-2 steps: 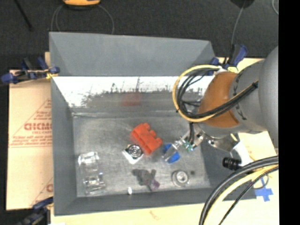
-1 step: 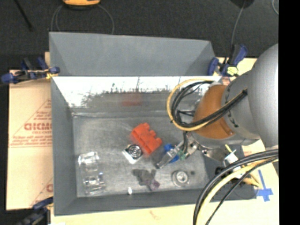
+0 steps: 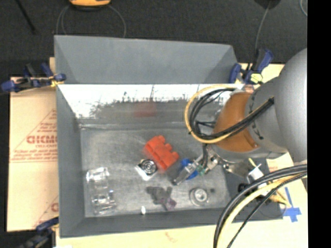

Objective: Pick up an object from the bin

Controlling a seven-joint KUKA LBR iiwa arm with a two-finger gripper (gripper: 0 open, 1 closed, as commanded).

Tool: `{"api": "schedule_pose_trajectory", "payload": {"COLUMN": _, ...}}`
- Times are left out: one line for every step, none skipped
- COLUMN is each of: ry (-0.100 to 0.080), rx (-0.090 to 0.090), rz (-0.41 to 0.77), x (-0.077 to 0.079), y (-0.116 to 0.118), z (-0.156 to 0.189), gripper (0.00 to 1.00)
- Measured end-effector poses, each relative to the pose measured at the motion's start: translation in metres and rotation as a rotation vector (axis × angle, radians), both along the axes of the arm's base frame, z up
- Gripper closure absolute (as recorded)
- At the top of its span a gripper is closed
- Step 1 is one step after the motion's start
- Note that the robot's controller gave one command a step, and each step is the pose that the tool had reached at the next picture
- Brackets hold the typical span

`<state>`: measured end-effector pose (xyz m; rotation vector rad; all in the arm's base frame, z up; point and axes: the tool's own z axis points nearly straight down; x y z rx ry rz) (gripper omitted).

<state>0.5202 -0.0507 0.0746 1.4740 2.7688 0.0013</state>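
My gripper [image 3: 208, 162] is low in the right part of the bin, under the orange wrist cover. Right at its left tip lies a small blue piece [image 3: 187, 168] with a dark, stubby stick-like thing [image 3: 179, 177] running down-left from it. I cannot tell whether the gripper touches either one. A red toy block [image 3: 161, 151] lies further left near the bin's middle. A silver round part [image 3: 199, 195] rests just below the gripper, near the front wall.
A white-and-silver round piece [image 3: 147, 167] sits beside the red block. A dark purple-grey lump [image 3: 162, 196] lies at the front middle, and a clear plastic piece [image 3: 100, 189] at the front left. The arm and its cables cover the bin's right side.
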Motion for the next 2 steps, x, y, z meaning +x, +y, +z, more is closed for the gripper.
{"api": "schedule_pose_trajectory", "payload": {"ry": -0.007, "rx": -0.002, "rz": 0.001, "x": 0.002, "y": -0.001, "z": 0.003, "gripper": 1.00}}
{"api": "schedule_pose_trajectory", "payload": {"ry": -0.001, "rx": 0.000, "rz": 0.007, "x": 0.003, "y": -0.003, "z": 0.052, "gripper": 1.00}}
